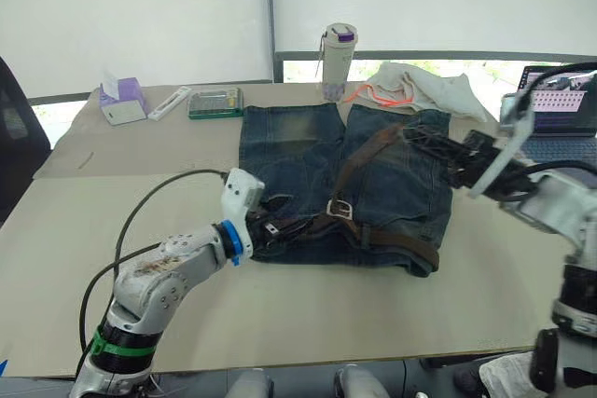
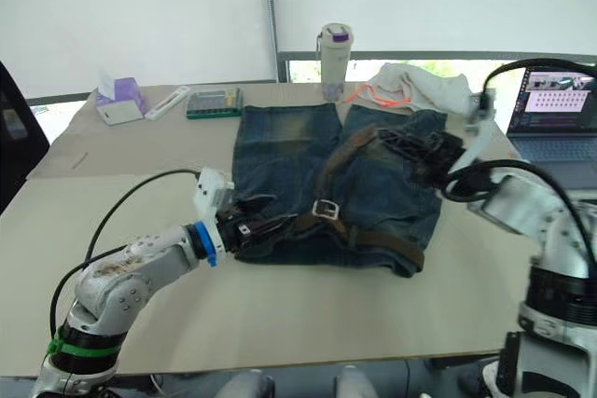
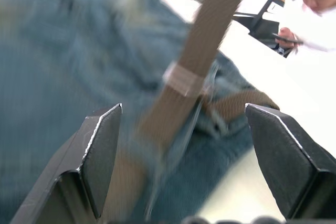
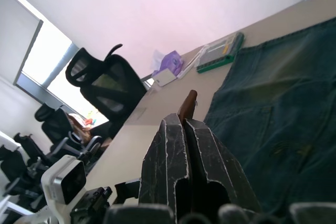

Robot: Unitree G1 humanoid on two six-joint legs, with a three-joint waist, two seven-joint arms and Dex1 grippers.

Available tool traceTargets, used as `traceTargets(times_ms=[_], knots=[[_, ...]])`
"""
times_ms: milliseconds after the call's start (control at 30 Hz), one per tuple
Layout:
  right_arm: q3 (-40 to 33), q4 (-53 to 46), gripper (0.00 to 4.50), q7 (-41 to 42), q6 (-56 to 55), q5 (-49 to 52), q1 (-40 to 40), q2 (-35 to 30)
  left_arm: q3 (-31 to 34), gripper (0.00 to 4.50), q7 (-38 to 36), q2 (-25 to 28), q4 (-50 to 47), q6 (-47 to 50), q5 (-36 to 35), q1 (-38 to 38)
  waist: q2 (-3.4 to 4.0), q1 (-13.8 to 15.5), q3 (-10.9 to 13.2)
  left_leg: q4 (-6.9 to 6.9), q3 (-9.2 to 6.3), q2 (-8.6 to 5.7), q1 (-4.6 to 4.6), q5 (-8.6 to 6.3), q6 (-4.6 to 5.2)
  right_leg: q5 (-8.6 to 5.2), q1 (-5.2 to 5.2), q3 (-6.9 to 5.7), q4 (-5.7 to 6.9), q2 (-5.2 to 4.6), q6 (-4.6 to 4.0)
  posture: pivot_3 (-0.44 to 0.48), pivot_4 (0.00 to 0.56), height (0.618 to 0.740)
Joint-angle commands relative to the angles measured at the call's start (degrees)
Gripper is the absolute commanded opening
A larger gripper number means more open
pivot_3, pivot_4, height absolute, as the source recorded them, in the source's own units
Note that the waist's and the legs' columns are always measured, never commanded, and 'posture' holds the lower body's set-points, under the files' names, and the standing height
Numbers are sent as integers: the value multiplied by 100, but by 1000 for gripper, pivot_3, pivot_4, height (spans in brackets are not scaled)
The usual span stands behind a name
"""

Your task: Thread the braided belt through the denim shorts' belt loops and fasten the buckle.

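Brown braided belt (image 1: 373, 240) across denim shorts (image 1: 308, 151), buckle (image 1: 340, 209) mid-waistband.
Right gripper (image 4: 185, 129) clenched on belt's free end, strap running diagonally toward it; left gripper (image 2: 254, 224) spread wide at waistband's left end, nearer the buckle.

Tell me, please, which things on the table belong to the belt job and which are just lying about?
Job: belt, buckle, shorts.
Lying about: tumbler, white cloth, tissue box, green box, laptop.
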Motion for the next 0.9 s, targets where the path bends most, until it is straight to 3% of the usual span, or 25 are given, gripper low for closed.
traceTargets(times_ms=[33, 233, 567, 733, 900], knots=[[148, -414, 0, -742, -330, 586, -187, 319, -164, 3960, 217, -223, -153, -796, 912, -35, 0, 3, 0, 0, -1, 0, -2, 0, 0, 1, -1, 0, 0, 0, -1, 0, 150, 740], [525, -630, 0, -1461, -684, 674, -195, 868, -792, 3960, 728, -401, 179, -2070, 2903, -106, 3, 11, -1, 2, -3, 2, 2, 2, 4, 1, 0, -2, 6, 2, -1, 0, 150, 740], [739, -743, 0, -1823, -1014, 771, -227, 1231, -804, 3960, 1263, -1121, 660, -2446, 4061, -342, 4, -16, -2, 2, -3, 2, 3, 1, 8, 0, -2, -2, 20, 3, 2, 0, 150, 740], [726, -737, 0, -1862, -1110, 742, -244, 1234, -723, 2597, 1417, -1346, 901, -2453, 4365, -305, 4, -31, -2, 2, -3, 2, 9, 1, 10, -1, -2, -3, 32, 5, 4, 0, 150, 740], [772, -834, 0, -1894, -1141, 803, -199, 1250, -598, 799, 1418, -1501, 976, -2414, 4386, -306, 4, -32, -2, 2, -3, 2, 10, 1, 11, -1, -2, -3, 33, 5, 4, 0, 150, 740]])
